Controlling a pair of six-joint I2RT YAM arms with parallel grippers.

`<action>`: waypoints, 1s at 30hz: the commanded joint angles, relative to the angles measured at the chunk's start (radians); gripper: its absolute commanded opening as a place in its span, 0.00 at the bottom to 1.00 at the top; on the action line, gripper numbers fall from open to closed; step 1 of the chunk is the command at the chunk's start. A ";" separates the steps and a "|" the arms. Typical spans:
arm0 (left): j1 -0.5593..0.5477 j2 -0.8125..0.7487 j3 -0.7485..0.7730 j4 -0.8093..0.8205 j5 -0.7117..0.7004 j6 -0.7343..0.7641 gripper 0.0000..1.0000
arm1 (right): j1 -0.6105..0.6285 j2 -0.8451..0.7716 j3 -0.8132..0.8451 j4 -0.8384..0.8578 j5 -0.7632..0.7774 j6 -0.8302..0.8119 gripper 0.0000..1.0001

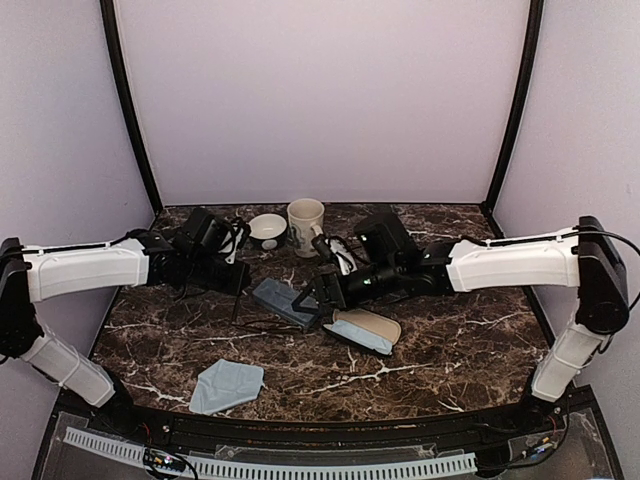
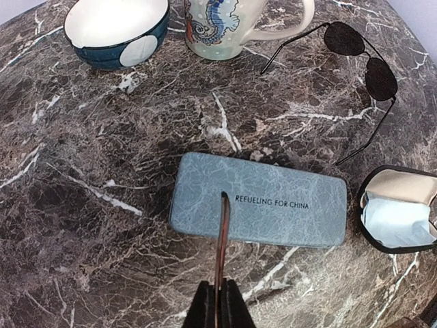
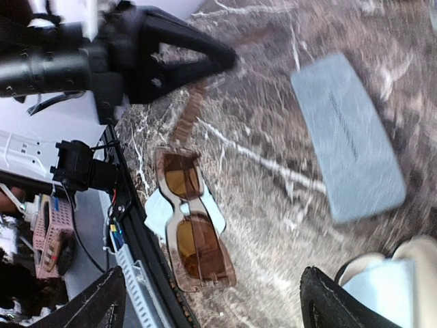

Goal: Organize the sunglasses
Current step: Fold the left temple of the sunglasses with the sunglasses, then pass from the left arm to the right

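Where the left arm (image 1: 85, 270) stretches low from the left edge toward the table centre, the left gripper (image 2: 218, 304) is clamped on one temple of the brown sunglasses (image 3: 194, 229), which hang unfolded beneath it. Just to the right, the grey-blue case (image 1: 280, 300) lies closed on the marble table (image 1: 450, 340). The right arm (image 1: 510, 262) extends from the right edge with its wrist pitched down. The right gripper (image 3: 212, 277) has its fingers (image 3: 89, 304) spread wide and holds nothing. The wire-framed sunglasses (image 2: 362, 61) lie unfolded beside the mug (image 2: 232, 24).
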 commanded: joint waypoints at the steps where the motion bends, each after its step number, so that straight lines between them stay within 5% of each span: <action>1: -0.008 -0.049 0.032 0.015 -0.019 -0.016 0.00 | 0.018 -0.008 -0.055 0.152 -0.050 0.171 0.91; 30: -0.027 -0.093 0.028 0.033 -0.061 -0.035 0.00 | 0.049 0.113 -0.196 0.610 -0.145 0.442 0.79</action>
